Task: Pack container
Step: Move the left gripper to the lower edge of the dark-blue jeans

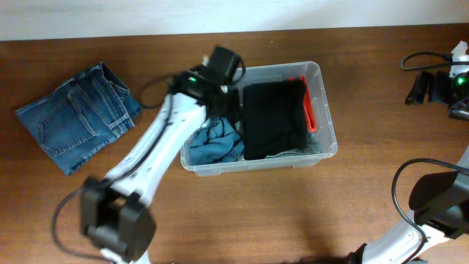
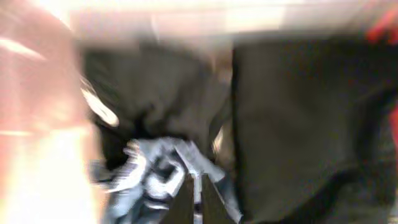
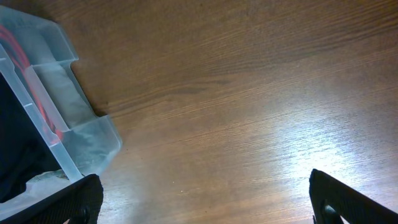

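Note:
The clear container (image 1: 323,99) stands mid-table, its corner (image 3: 62,106) also showing in the right wrist view. Inside lie a folded black garment (image 1: 272,117) (image 2: 298,124), a red piece (image 1: 308,106) along the right wall and a crumpled blue-grey garment (image 1: 216,141) (image 2: 155,171) at the left end. My left gripper (image 1: 220,95) (image 2: 196,180) is above the left end, right over the blue-grey garment. Its jaws stand a sliver apart with pale cloth in the slit; that view is blurred. My right gripper (image 1: 419,88) (image 3: 205,193) hovers wide open over bare wood to the right of the container.
Folded blue jeans (image 1: 77,121) lie on the table at the far left. A dark grey cloth (image 2: 155,87) lies behind the blue-grey garment inside the container. A black cable (image 1: 418,59) loops at the far right edge.

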You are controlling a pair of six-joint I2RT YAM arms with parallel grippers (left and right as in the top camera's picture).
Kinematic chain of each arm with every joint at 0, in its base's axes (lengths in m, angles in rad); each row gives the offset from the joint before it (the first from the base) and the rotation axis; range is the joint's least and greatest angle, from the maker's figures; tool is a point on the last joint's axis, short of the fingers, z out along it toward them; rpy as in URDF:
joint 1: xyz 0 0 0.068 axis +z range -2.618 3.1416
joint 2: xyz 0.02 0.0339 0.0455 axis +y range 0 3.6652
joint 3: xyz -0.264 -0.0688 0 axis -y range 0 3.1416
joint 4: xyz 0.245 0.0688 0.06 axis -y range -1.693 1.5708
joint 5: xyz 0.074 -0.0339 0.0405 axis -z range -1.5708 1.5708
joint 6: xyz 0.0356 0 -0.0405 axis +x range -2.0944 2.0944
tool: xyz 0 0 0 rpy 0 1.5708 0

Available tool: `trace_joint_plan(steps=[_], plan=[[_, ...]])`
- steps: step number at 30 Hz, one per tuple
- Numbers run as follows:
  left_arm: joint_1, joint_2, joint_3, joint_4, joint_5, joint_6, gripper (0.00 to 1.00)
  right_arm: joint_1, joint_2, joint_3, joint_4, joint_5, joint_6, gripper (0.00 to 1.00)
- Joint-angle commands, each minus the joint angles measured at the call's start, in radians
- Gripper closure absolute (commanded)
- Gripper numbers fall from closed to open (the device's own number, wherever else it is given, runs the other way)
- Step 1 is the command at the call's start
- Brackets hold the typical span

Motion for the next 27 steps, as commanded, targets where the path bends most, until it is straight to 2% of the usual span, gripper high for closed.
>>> trace_joint_plan(steps=[1,4,9,11,13,15,16,19,22,27], plan=[[0.050,-0.155,0.043,-0.027,-0.119,-0.005,0.77,0.001,-0.008,0.002,0.000,0.005,0.000,0.02],[0.123,-0.223,0.043,-0.089,-0.127,-0.013,0.76,0.001,-0.008,0.002,0.000,0.005,0.000,0.01],[0.331,-0.280,0.042,-0.181,-0.072,-0.012,0.40,0.001,-0.008,0.002,0.000,0.005,0.000,0.02],[0.429,-0.285,0.042,-0.203,0.007,-0.012,0.23,0.001,-0.008,0.002,0.000,0.005,0.000,0.02],[0.544,-0.285,0.038,-0.211,0.127,-0.008,0.14,0.001,-0.008,0.002,0.000,0.005,0.000,0.02],[0.633,-0.285,0.026,-0.210,0.212,-0.008,0.13,0.001,-0.008,0.002,0.000,0.005,0.000,0.02],[0.689,-0.285,0.018,-0.210,0.258,-0.008,0.06,0.001,-0.008,0.002,0.000,0.005,0.000,0.02],[0.808,-0.285,-0.018,-0.210,0.321,-0.007,0.01,0.001,-0.008,0.002,0.000,0.005,0.000,0.02],[0.924,-0.285,-0.086,-0.182,0.381,0.014,0.01,0.001,-0.008,0.002,0.000,0.005,0.000,0.02],[1.085,-0.285,-0.235,-0.065,0.563,0.080,0.01,0.001,-0.008,0.002,0.000,0.005,0.000,0.02]])
